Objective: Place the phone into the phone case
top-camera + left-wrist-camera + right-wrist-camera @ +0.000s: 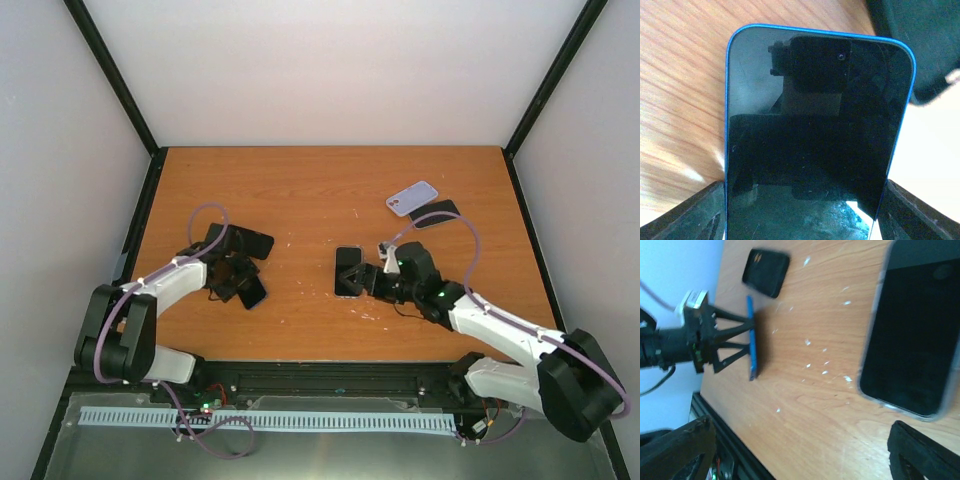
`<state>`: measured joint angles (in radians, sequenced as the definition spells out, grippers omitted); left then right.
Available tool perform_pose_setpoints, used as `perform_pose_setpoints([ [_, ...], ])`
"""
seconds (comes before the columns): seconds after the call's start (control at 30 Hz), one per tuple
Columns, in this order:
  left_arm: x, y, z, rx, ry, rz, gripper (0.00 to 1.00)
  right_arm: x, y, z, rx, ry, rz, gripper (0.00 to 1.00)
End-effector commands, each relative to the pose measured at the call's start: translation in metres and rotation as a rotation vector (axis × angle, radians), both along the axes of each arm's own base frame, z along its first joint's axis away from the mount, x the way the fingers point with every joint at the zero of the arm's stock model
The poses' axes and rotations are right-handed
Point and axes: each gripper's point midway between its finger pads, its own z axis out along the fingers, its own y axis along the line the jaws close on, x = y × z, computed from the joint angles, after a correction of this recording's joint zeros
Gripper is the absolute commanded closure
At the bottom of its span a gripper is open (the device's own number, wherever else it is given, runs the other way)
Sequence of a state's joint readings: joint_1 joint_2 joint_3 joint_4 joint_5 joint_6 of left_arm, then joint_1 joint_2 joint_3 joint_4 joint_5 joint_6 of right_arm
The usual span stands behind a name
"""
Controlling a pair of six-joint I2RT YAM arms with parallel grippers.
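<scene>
**Top external view.** We see the left gripper (240, 278) over the left half of the orange wooden table (300, 190), clamped on the blue-edged smartphone with a dark glass screen (252, 292). The black rectangular phone case (248, 241) lies flat just beyond that gripper. Near the table's centre, the right gripper (368, 280) sits just beside a second dark-screened phone with a pale translucent rim (348, 271). At the far right lie a lavender phone case (413, 197) and a flat black slab (437, 214), close together. From this height we cannot tell the spread of either gripper's fingers.

**Left wrist view.** Here the grip is confirmed: both fingers press the long sides of the blue-edged smartphone, screen towards the camera. A corner of the black rectangular phone case shows at the upper right, apart from the phone.

**Right wrist view.** The right gripper's fingers stand at the two lower corners of the frame, spread wide, with only bare wood between them. The pale-rimmed phone lies flat ahead of them, untouched. Only this view shows the blue-edged smartphone edge-on, held nearly flat, with the black case lying beyond it.
</scene>
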<state>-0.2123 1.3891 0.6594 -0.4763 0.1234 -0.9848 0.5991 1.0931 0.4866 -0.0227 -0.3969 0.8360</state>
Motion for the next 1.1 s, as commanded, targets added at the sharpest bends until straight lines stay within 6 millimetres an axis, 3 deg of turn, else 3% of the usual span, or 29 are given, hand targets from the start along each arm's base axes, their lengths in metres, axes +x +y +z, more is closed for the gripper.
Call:
perform_pose_setpoints([
  [0.0, 0.001, -0.044, 0.01, -0.104, 0.004, -0.074, 0.38, -0.003, 0.034, 0.02, 0.022, -0.074, 0.089, 0.12],
  [0.17, 0.0, -0.075, 0.018, -0.151, -0.009, -0.137, 0.37, -0.016, 0.067, 0.021, 0.017, -0.106, 0.171, 0.39],
  [0.27, -0.002, -0.09, 0.021, -0.181, -0.012, -0.165, 0.37, -0.021, 0.087, 0.014, 0.008, -0.093, 0.213, 0.49],
  [0.47, -0.009, -0.109, 0.021, -0.225, -0.003, -0.205, 0.37, -0.026, 0.117, -0.011, -0.006, -0.046, 0.267, 0.49],
  [0.7, -0.012, -0.117, 0.024, -0.256, -0.008, -0.213, 0.37, -0.034, 0.144, -0.043, -0.017, 0.032, 0.322, 0.51],
  [0.87, -0.015, -0.123, 0.024, -0.29, -0.004, -0.224, 0.37, -0.036, 0.155, -0.053, 0.015, 0.057, 0.356, 0.59],
  [1.07, -0.017, -0.122, 0.023, -0.291, -0.005, -0.227, 0.37, -0.033, 0.154, -0.057, 0.008, 0.056, 0.335, 0.7],
])
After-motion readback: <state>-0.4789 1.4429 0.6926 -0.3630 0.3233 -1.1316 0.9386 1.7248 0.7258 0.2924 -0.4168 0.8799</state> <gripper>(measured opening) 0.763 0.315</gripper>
